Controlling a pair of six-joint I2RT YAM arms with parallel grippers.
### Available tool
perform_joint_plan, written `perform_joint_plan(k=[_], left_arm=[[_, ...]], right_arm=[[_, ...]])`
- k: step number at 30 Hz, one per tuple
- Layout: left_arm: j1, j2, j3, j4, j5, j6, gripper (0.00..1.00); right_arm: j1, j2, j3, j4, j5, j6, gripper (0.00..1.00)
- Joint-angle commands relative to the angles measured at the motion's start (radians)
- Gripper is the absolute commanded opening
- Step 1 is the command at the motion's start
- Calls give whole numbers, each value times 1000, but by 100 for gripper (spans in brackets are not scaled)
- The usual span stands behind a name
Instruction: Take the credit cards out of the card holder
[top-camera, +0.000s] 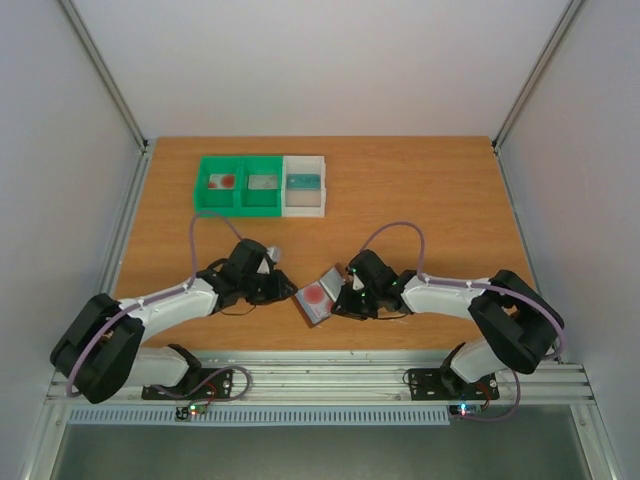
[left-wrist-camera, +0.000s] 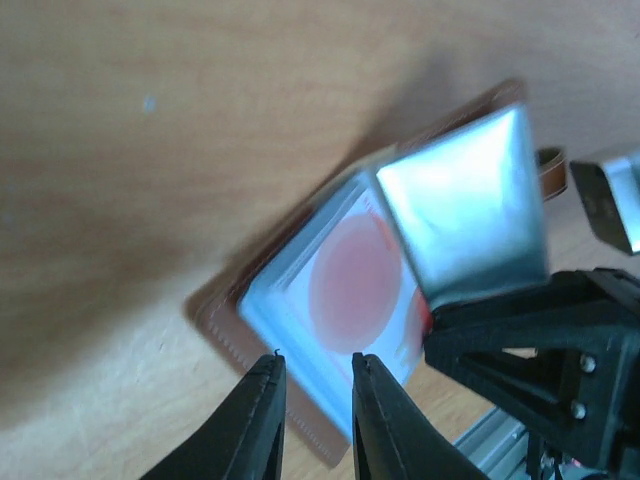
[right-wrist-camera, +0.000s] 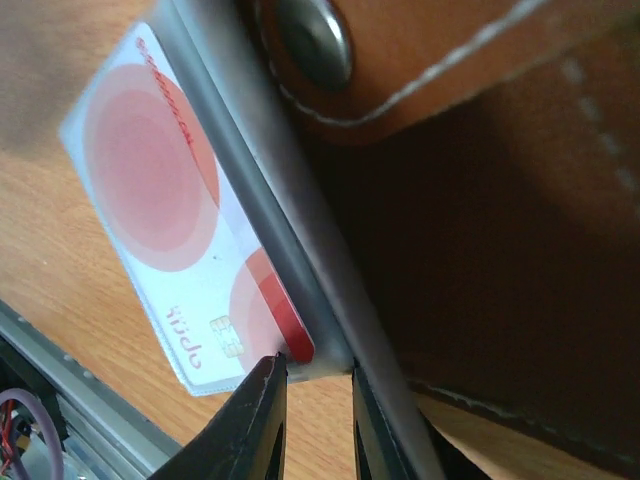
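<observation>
The brown card holder (top-camera: 306, 308) lies open on the table between my two grippers. One half lies flat and shows a whitish card with red circles (top-camera: 318, 296) in its clear pocket. The card also shows in the left wrist view (left-wrist-camera: 352, 272) and the right wrist view (right-wrist-camera: 150, 180). The other half (left-wrist-camera: 470, 210) stands up, blue-grey lining toward the left wrist camera. My right gripper (right-wrist-camera: 312, 375) is shut on the lining edge of that half, below the snap stud (right-wrist-camera: 312, 40). My left gripper (left-wrist-camera: 318, 368) is open a little, tips over the flat half's edge (left-wrist-camera: 225, 320), holding nothing.
A green two-compartment bin (top-camera: 238, 185) and a white bin (top-camera: 304, 185) stand side by side at the back of the table, each with a small item inside. The metal rail (top-camera: 330, 378) runs along the near edge, close in front of the card holder.
</observation>
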Motion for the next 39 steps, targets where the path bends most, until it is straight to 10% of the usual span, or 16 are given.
perform_joint_plan(k=[1,20,39], left_arm=[[-6,-22,-85,110,73,-87,21],[-3,13,-153,171,-12,-51,16],[5,111,-114,201,-59,-10,15]], right_arm=[[20,65,20,33,-50,22,19],[111,-123,240,-239,30,-70,26],[52,208,428,-341,174,-342,25]])
